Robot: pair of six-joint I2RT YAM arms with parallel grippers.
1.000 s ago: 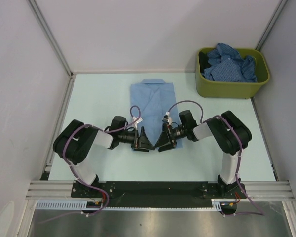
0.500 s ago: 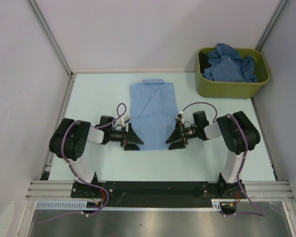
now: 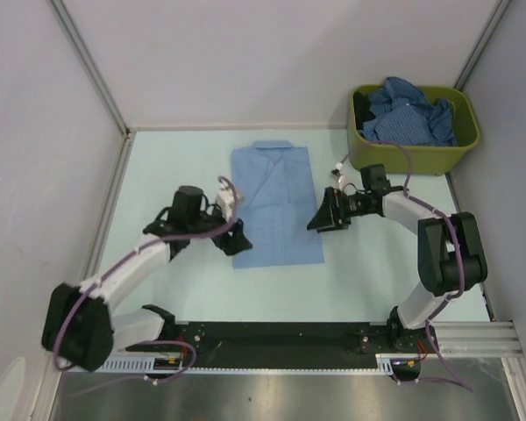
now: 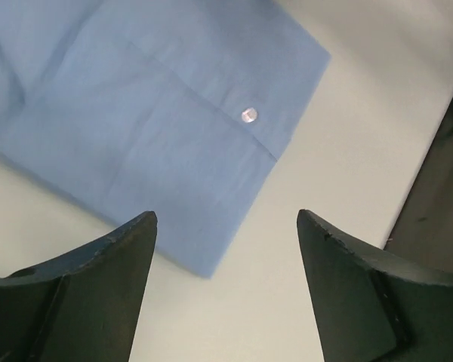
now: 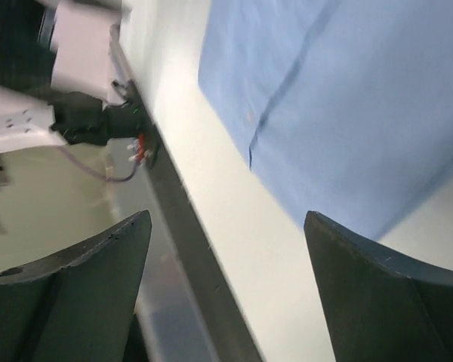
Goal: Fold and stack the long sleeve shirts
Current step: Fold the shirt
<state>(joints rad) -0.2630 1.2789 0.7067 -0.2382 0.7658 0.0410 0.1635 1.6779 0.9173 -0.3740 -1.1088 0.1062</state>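
A plain light blue long sleeve shirt (image 3: 275, 200) lies folded into a flat rectangle on the table, collar at the far end. It also shows in the left wrist view (image 4: 136, 113), with a button near the middle of its near edge, and in the right wrist view (image 5: 347, 105). My left gripper (image 3: 231, 239) is open and empty at the shirt's near left corner (image 4: 226, 219). My right gripper (image 3: 323, 217) is open and empty just off the shirt's right edge (image 5: 226, 219). Darker blue patterned shirts (image 3: 408, 112) lie crumpled in the bin.
An olive-green plastic bin (image 3: 412, 156) stands at the far right corner of the table. Grey walls with metal rails close in the table on three sides. The black base rail (image 3: 272, 335) runs along the near edge.
Both grippers have drawn apart from the shirt's near edge. The left arm swung out left and rose; the right gripper moved to the far right, toward the bin. The shirt lies still.
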